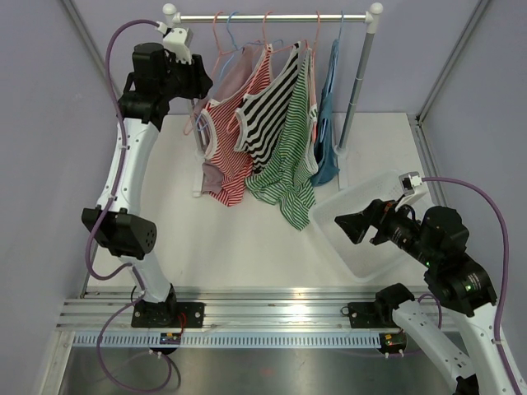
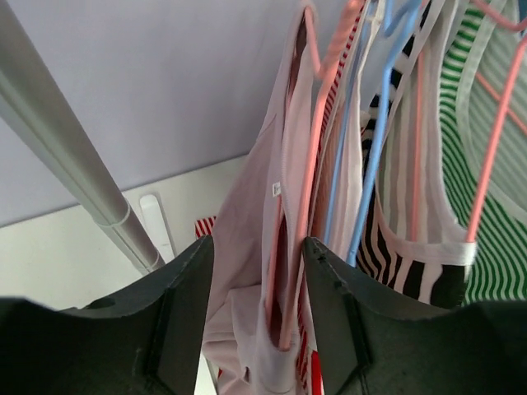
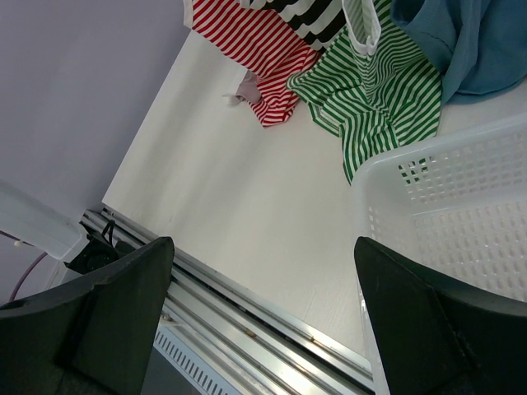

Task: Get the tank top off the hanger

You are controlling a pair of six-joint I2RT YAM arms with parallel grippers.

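Left gripper jaws partly apart astride the pale pink tank top on its pink hanger, grip unclear, far left end of the rail, right gripper wide open, empty, at the white basket, near right

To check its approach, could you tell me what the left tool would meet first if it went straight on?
The left tool would most likely meet the pale pink tank top on its pink hanger, which hangs between the fingers; exact depth is unclear.

Hangers crowd the rail — table front open.
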